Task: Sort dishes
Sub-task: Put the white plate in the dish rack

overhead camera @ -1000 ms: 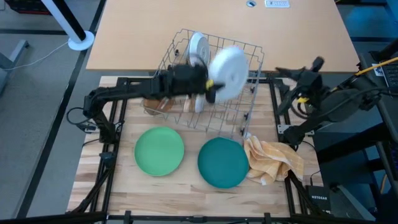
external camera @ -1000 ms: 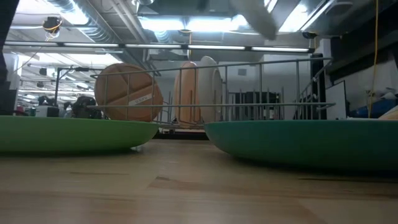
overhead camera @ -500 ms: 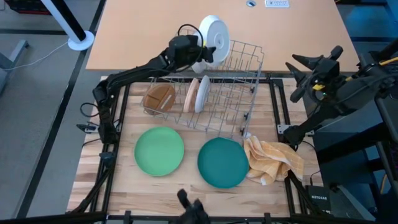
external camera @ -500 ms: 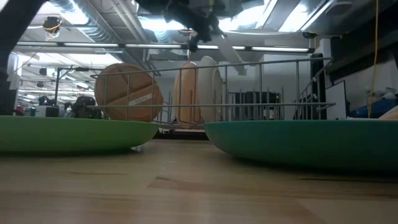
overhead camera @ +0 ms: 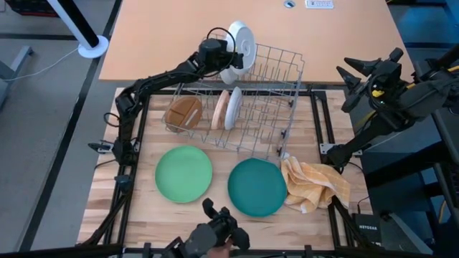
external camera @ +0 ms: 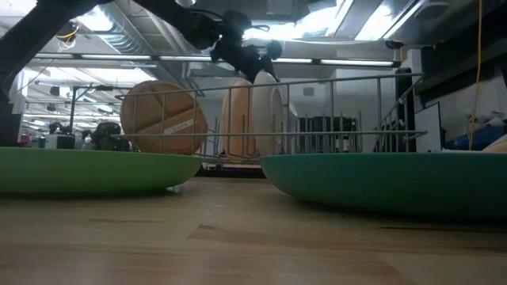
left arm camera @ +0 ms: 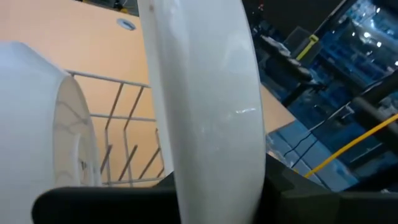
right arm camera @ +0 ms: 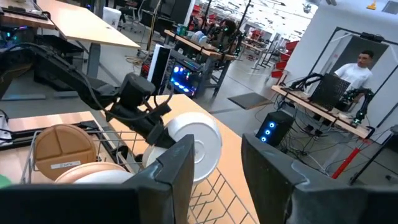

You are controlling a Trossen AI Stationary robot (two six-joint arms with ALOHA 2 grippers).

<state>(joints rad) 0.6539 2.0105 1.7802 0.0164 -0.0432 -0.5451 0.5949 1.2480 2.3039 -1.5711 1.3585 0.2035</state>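
Observation:
My left gripper (overhead camera: 222, 54) is shut on a white plate (overhead camera: 242, 43) over the far left corner of the grey wire rack (overhead camera: 269, 100). In the left wrist view, the held plate (left arm camera: 205, 106) is edge-on, with another white plate (left arm camera: 56, 124) beside it. A brown plate (overhead camera: 183, 112), a tan plate (overhead camera: 219, 109) and a white plate (overhead camera: 231, 107) stand on edge in the rack. A green plate (overhead camera: 184, 174) and a teal plate (overhead camera: 257, 187) lie flat on the table. My right gripper (overhead camera: 371, 73) is open and empty, raised off the table's right side. My left gripper pinches the white plate's rim (left arm camera: 214, 186) between its two fingers (left arm camera: 93, 200). The fingers come about level from the table's left. The plate stands on edge, upright. I cannot tell whether it touches the rack.
A crumpled yellow checked cloth (overhead camera: 315, 183) lies right of the teal plate. A dark object (overhead camera: 215, 231) shows at the table's near edge. A tan desk (overhead camera: 251, 21) lies beyond the rack. A person (right arm camera: 354, 71) stands far off in the room.
My left gripper has carried the white plate from over the rack's middle toward the far left corner, turning it from face-up to on edge. My right gripper has moved up and away toward the right. A dark object has come in at the near edge.

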